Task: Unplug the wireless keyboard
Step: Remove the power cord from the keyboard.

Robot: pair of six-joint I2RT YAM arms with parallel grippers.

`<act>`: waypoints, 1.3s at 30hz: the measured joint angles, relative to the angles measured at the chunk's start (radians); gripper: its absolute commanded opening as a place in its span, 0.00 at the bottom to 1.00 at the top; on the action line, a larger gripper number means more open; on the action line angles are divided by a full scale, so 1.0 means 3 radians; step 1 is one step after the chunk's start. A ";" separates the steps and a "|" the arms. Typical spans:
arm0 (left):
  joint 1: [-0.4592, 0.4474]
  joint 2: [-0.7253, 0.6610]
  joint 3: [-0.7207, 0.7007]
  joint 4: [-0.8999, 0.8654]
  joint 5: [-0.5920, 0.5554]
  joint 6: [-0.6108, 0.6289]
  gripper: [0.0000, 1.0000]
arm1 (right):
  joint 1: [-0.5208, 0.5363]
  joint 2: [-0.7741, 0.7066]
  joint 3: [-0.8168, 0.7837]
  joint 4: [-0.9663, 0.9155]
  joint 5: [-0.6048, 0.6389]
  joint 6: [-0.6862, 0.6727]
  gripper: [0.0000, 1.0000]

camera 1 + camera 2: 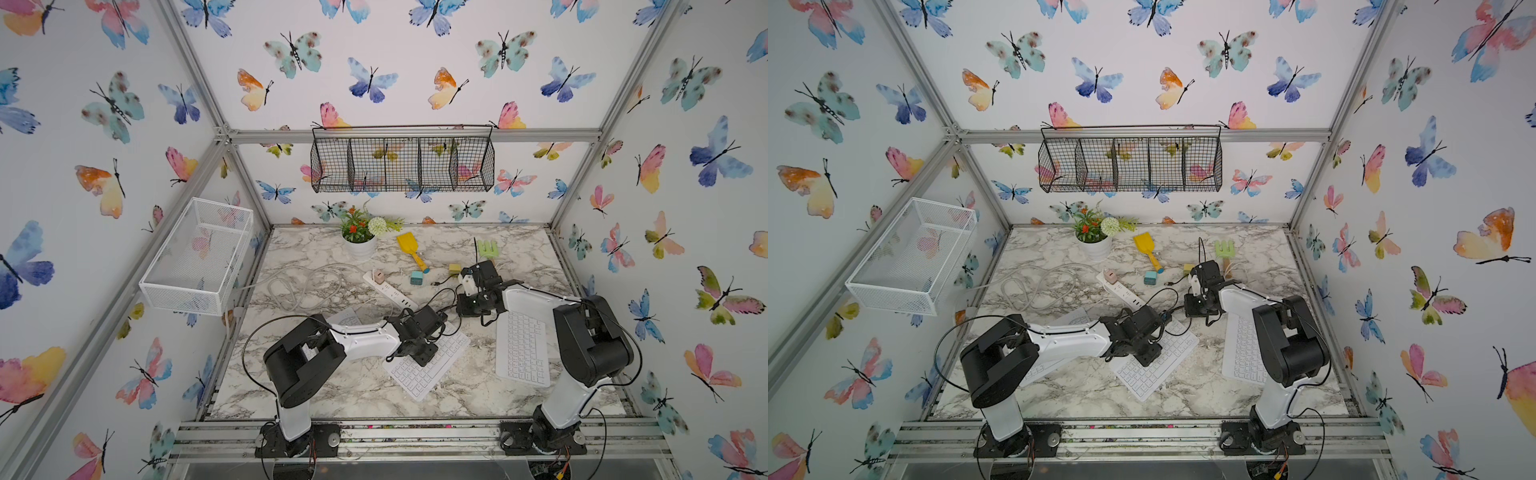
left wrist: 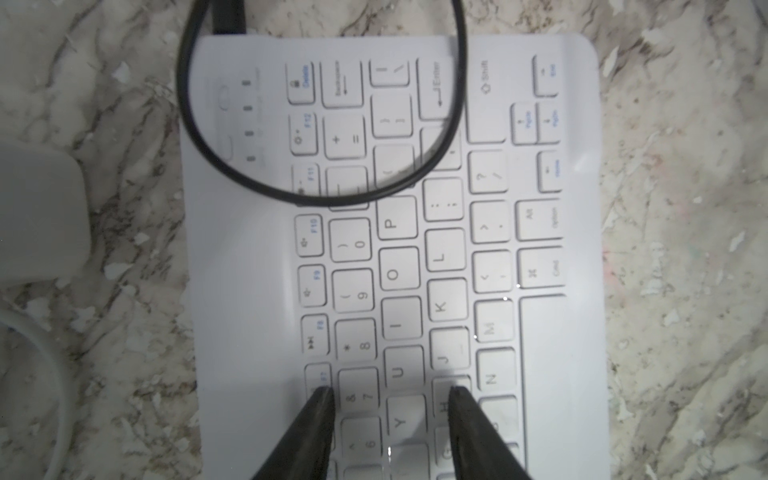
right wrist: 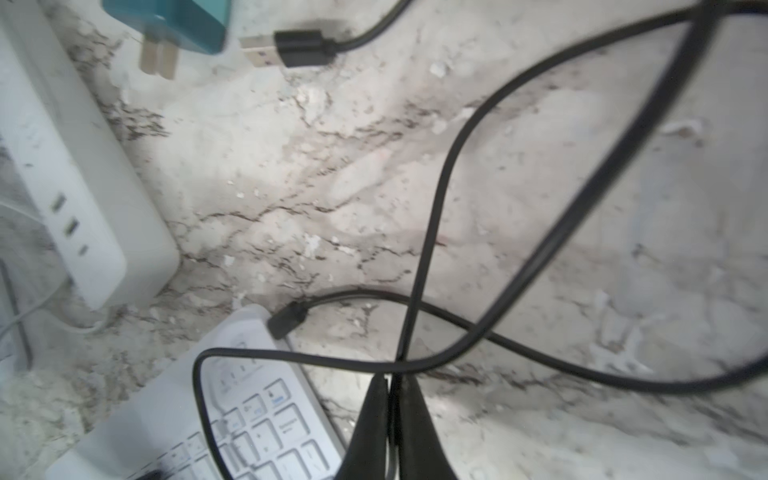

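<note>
Top views: the white wireless keyboard (image 1: 432, 368) (image 1: 1156, 365) lies askew mid-table on the marble top (image 1: 332, 390). The left arm (image 1: 361, 336) reaches over its far half. The right arm (image 1: 536, 299) ends just past its far corner (a second keyboard (image 1: 523, 353) lies under that arm). A white power strip (image 1: 390, 291) lies beyond.

Left wrist view: the left gripper (image 2: 390, 395) has its jaws apart and holds nothing, tips over the 7 and H keys (touching or hovering, cannot tell). A loop of black cable (image 2: 316, 199) hangs across the Enter end.

Right wrist view: the right gripper (image 3: 392, 380) is pinched together on the black cable. A small plug (image 3: 286, 318) sits in the keyboard's corner edge. A USB-A plug (image 3: 286, 48) lies loose on the marble, just beside a teal charger (image 3: 178, 20).
</note>
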 measured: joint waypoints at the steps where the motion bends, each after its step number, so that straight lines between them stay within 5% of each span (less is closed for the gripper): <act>1: 0.0023 -0.0004 -0.0004 0.0003 0.0027 -0.0010 0.48 | 0.0000 -0.0019 0.0000 -0.0071 0.0094 -0.0029 0.10; 7: 0.0216 -0.0061 -0.0038 0.0029 0.0223 -0.0080 0.48 | 0.0000 -0.0139 -0.0034 -0.0278 0.0538 -0.0085 0.13; 11: 0.0320 -0.0074 -0.0051 0.0042 0.0247 -0.0089 0.48 | 0.0000 -0.0149 -0.0050 -0.0378 0.0605 -0.0142 0.32; 15: 0.0345 -0.0074 -0.0046 0.0037 0.0266 -0.0089 0.47 | 0.0000 -0.0225 -0.0048 -0.0441 0.0520 -0.0164 0.40; 27: 0.0397 -0.0198 -0.0034 -0.0304 0.0304 -0.0086 0.49 | 0.0001 -0.0860 0.0117 -0.0412 -0.0031 0.0305 0.37; 39: 0.0412 -0.0437 -0.0270 -0.0381 0.0240 -0.0020 0.50 | 0.0188 -0.0295 0.0226 0.0085 -0.0219 0.1414 0.35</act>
